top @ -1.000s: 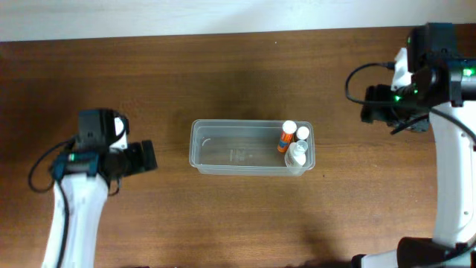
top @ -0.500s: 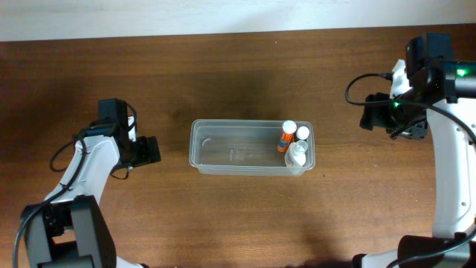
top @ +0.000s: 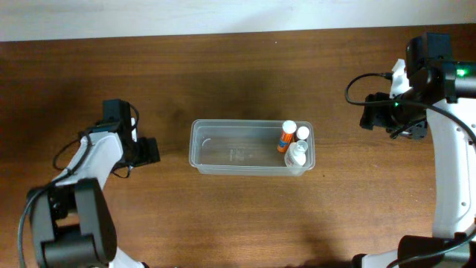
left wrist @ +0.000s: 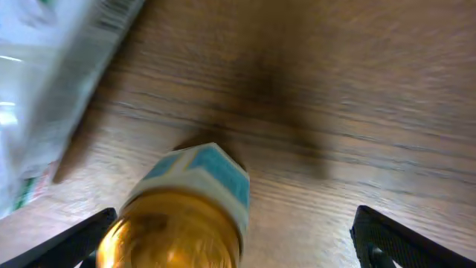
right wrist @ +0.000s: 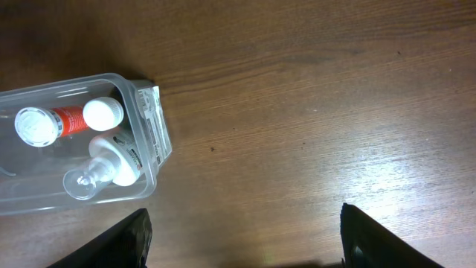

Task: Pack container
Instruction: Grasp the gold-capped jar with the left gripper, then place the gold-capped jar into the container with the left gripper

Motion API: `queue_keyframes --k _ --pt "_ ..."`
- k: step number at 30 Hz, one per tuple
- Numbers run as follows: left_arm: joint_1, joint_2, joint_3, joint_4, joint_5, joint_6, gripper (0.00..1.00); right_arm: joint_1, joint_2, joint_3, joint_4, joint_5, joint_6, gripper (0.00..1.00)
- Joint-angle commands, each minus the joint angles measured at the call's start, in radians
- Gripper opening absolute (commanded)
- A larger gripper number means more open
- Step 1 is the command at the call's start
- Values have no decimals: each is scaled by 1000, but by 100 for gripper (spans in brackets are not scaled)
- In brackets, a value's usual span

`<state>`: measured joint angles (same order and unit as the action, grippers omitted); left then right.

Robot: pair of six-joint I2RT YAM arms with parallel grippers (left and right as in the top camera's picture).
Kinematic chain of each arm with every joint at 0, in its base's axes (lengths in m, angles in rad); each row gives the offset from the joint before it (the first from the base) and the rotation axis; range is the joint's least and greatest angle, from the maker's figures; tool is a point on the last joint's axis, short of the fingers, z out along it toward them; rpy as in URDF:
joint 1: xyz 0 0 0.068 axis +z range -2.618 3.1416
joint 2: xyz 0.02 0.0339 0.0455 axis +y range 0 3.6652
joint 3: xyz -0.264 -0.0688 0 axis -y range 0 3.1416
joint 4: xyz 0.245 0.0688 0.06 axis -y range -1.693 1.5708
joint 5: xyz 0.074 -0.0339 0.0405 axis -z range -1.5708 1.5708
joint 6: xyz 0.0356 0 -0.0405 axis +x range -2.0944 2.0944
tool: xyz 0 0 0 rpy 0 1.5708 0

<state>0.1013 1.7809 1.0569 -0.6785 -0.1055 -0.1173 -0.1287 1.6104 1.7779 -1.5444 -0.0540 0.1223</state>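
The container [top: 223,149] is a clear shallow tub in the middle of the table. At its right end it holds an orange-labelled bottle [top: 286,136], a white-capped bottle [top: 303,132] and a white bottle with a clear cap [top: 297,154]. They also show in the right wrist view [right wrist: 52,123]. My left gripper [top: 146,151] is just left of the tub, with its fingers wide apart. In the left wrist view an amber bottle with a blue and white cap [left wrist: 178,231] lies between its fingers [left wrist: 230,242], close to the left one. My right gripper [top: 385,115] is open and empty, right of the tub.
A blurred white thing with a barcode and green print [left wrist: 52,89] fills the upper left of the left wrist view. The tub's right end wall carries a label [right wrist: 152,123]. Bare brown wood [right wrist: 312,112] lies between the tub and my right gripper.
The left arm has moved down, and its gripper now sits close to the table. The right arm shifted slightly. The tub and its bottles have not moved.
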Motion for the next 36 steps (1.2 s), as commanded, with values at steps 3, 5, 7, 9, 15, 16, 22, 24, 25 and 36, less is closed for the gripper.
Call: queue_keyframes --k 3,5,7,9,15,16,22,24,25,36 --pt "6 45 12 24 -8 -9 99 -3 1 -6 -1 -14 -11 72" --pt "6 45 12 34 -8 -8 99 -3 1 -6 -1 -14 -11 73" --pt "6 45 12 41 -8 -8 99 -3 1 -6 0 -13 -11 73" --pt "6 45 12 50 -9 -8 98 -3 1 -6 -1 -13 -11 73" --pt "6 45 12 52 -9 -8 70 -3 1 -6 0 -13 -11 73" --pt "6 45 12 52 -9 -8 65 -3 1 -6 0 -13 -11 73" --pt "6 45 12 50 -49 -8 51 -3 1 -6 -1 -13 -11 73" --pt "6 45 12 50 -53 -8 49 -3 1 -6 -1 -13 -11 73" --pt "6 44 12 50 -53 -8 49 -3 1 -6 -1 -13 -11 73" --pt "-88 -120 93 -40 -52 -1 36 -3 1 -6 -1 -13 -11 73"
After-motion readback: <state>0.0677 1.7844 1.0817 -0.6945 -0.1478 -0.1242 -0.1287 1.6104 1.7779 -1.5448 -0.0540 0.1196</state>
